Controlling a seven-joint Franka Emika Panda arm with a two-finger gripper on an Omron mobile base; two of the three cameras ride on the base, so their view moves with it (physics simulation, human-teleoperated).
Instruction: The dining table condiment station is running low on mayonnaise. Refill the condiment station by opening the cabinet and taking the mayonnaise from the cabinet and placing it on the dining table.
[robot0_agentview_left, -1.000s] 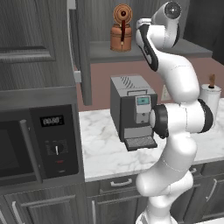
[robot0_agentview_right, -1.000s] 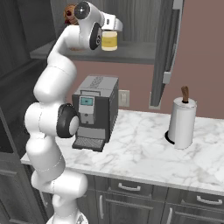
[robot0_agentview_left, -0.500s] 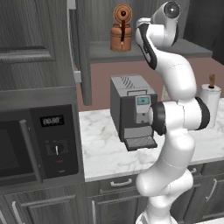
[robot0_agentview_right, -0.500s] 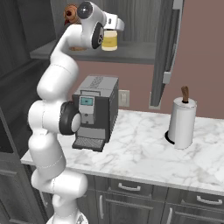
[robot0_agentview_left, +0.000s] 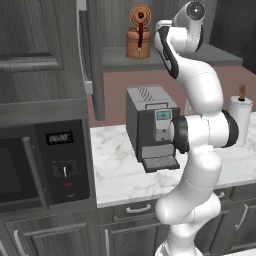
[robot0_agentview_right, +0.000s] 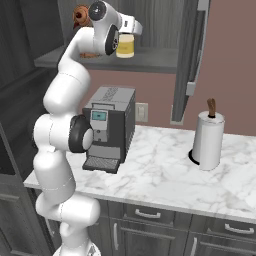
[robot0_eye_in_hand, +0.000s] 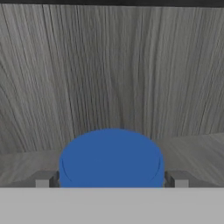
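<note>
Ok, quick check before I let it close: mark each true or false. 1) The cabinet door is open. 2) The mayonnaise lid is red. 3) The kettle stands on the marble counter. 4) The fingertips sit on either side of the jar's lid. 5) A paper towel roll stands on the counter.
1) True: the cabinet door stands swung open.
2) False: the mayonnaise has a blue lid.
3) False: the kettle stands on the cabinet shelf, above the coffee machine.
4) True: the gripper straddles the lid, one fingertip at each side.
5) True: the paper towel roll stands upright on the counter.
</note>
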